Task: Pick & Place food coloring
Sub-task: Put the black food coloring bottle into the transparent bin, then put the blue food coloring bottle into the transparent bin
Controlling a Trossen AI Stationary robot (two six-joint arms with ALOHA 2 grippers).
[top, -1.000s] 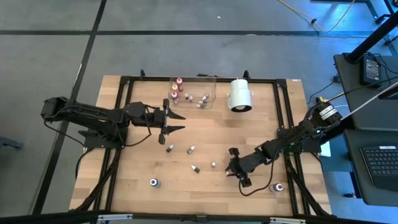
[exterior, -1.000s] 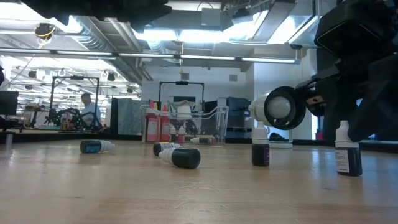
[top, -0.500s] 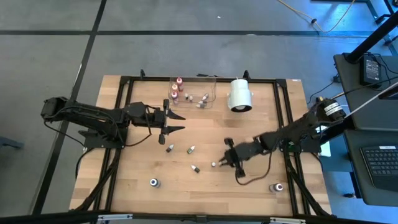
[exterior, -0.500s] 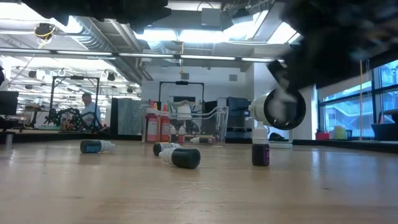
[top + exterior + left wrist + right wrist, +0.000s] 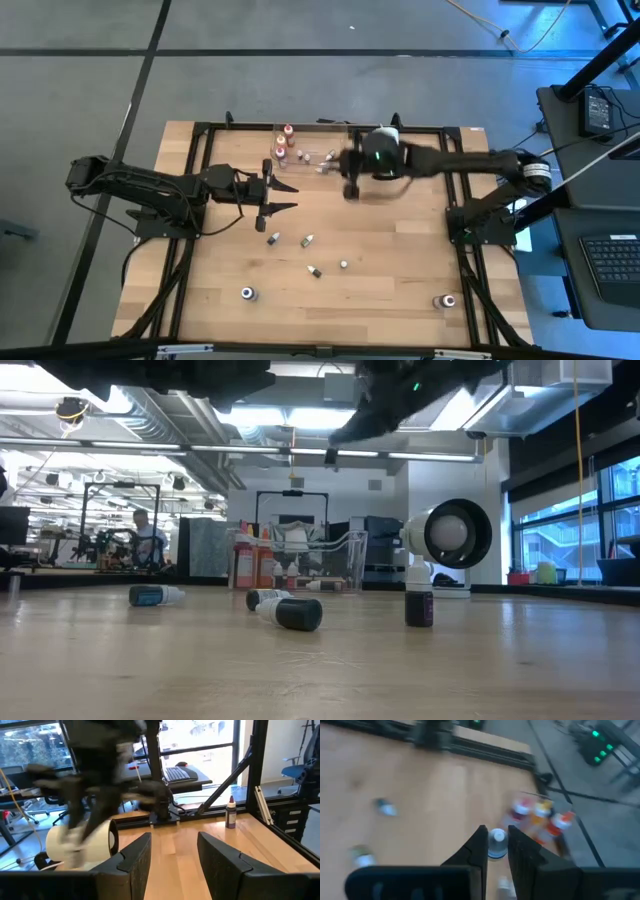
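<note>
Wooden worktop (image 5: 400,240): my right tool (image 5: 496,845), clamped on a small white-capped food coloring bottle (image 5: 496,843), hangs beside the clear plastic tray (image 5: 335,140); I should centre over it before releasing. Left tool (image 5: 285,196) waits half-open, empty.

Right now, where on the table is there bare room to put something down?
Bare wood lies along the table's right half, between the white cylinder and the corner bottle. It is crowded at the clear tray and around the loose bottles mid-table.
</note>
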